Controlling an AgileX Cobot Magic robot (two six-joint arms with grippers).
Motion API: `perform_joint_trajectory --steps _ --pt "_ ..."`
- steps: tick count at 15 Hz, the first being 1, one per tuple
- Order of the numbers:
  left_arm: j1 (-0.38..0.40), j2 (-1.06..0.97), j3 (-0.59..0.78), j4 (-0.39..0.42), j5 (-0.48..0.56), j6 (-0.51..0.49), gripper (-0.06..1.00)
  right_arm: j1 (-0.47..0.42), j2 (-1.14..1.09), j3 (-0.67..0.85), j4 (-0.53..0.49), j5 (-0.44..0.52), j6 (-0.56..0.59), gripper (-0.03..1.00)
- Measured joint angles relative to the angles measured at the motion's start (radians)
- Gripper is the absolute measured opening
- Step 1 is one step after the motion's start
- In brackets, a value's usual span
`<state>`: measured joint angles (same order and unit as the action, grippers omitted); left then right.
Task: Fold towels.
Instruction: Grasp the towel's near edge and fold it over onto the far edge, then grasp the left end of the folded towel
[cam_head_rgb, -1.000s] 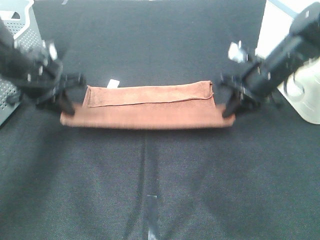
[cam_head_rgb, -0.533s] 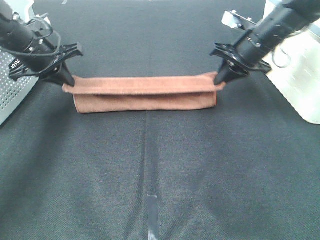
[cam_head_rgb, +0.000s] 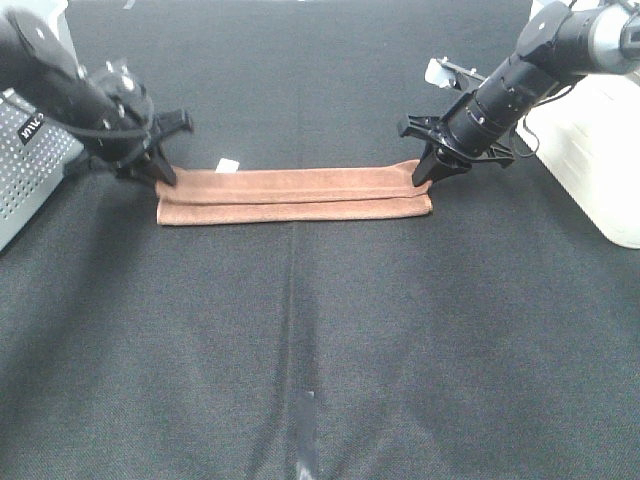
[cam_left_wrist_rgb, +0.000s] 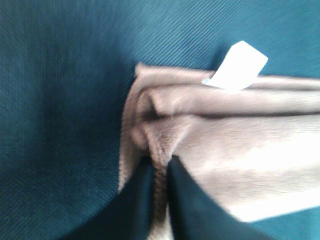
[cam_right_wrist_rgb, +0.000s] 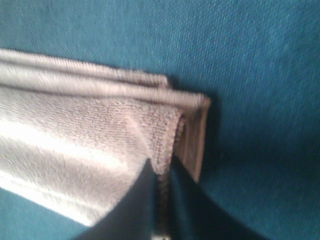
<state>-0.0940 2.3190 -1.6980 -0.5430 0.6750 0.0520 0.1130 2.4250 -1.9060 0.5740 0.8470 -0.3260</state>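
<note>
Since the earlier frames the towel (cam_head_rgb: 295, 195) has been doubled over lengthwise once more and laid down, so that a bulky, half-lifted band has been replaced by a flatter, narrower strip, and the small white tag (cam_head_rgb: 228, 165) is shown again at its far edge. The strip is placed across the far half of the desk (cam_head_rgb: 320, 330), parallel to the far edge and roughly midway between the left and right edges. Its left end is met by the left claw (cam_head_rgb: 165, 182) and its right end by the right claw (cam_head_rgb: 423, 178). In each wrist view the dark fingers are seen drawn close together with a ridge of cloth nipped between them; whether the hold is already being slackened cannot be told. The lengthwise fold is judged to be done, and letting go is taken to be the step in hand. Next, the ends would need to be freed without the layers being dragged, and one short end then taken across to the other. The cloth is a reddish-brown microfibre with a soft, short pile and a stitched hem, stacked in several layers at the corners. The desk is covered in dark woven fabric.
</note>
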Motion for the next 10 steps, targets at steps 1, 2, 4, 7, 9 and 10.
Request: perform_joint_trajectory --steps 1,2,4,7,9,10 --pt "0.0 0.005 0.0 -0.001 -0.016 0.0 0.3 0.0 0.0 0.0 0.01 -0.008 0.0 0.19" --pt "0.0 0.005 0.0 -0.002 -0.026 0.0 0.44 0.0 0.0 -0.001 0.016 -0.008 0.001 0.36" --pt "0.0 0.005 -0.005 0.001 -0.018 0.0 0.7 -0.001 0.0 -0.014 0.016 0.023 0.013 0.73" --pt "0.0 0.005 -0.005 0.007 -0.015 -0.004 0.74 -0.001 0.0 -0.015 0.005 0.04 0.02 0.81" --pt "0.0 0.005 -0.005 0.007 -0.017 -0.005 0.74 -0.001 -0.001 -0.015 -0.006 0.042 0.02 0.82" --pt "0.0 0.009 -0.005 0.007 -0.018 -0.005 0.74 -0.001 -0.005 -0.015 -0.01 0.044 0.02 0.82"
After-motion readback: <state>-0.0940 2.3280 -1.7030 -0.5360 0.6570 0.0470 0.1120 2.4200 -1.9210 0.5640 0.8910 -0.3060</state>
